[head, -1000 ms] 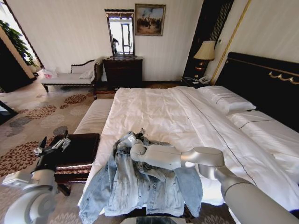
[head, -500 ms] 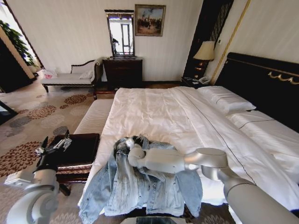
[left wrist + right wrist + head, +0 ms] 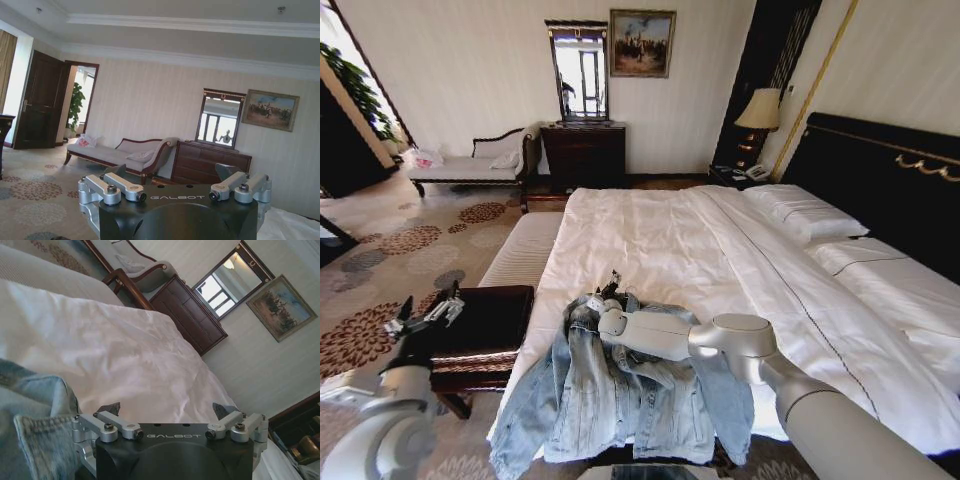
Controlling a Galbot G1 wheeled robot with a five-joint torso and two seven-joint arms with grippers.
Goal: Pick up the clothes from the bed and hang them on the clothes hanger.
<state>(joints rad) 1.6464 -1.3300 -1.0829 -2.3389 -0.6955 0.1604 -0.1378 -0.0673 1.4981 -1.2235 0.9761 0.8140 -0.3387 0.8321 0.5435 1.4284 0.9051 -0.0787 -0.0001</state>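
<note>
The clothes, a light-blue denim jacket (image 3: pixel 610 410), lie spread on the near left corner of the bed (image 3: pixel 660 240). My right arm reaches across the jacket. Its gripper (image 3: pixel 605 298) is at the jacket's far edge, by the collar. In the right wrist view the right gripper (image 3: pixel 166 410) is open, with the white quilt (image 3: pixel 100 350) ahead and a denim fold (image 3: pixel 35 415) beside one finger. My left gripper (image 3: pixel 425 318) is held up at the left, off the bed, and the left wrist view shows this gripper (image 3: pixel 171 171) open and empty. The clothes hanger is out of view.
A dark wooden stool (image 3: pixel 485 320) stands on the carpet left of the bed, under my left gripper. A white-cushioned bench (image 3: pixel 525 250) runs along the bed's left side. Against the far wall are a chaise (image 3: pixel 470 165) and a dresser (image 3: pixel 583 155).
My right arm's elbow has shifted left, while its gripper stays at the jacket's collar edge. The left gripper has drifted slightly left. The jacket lies as before.
</note>
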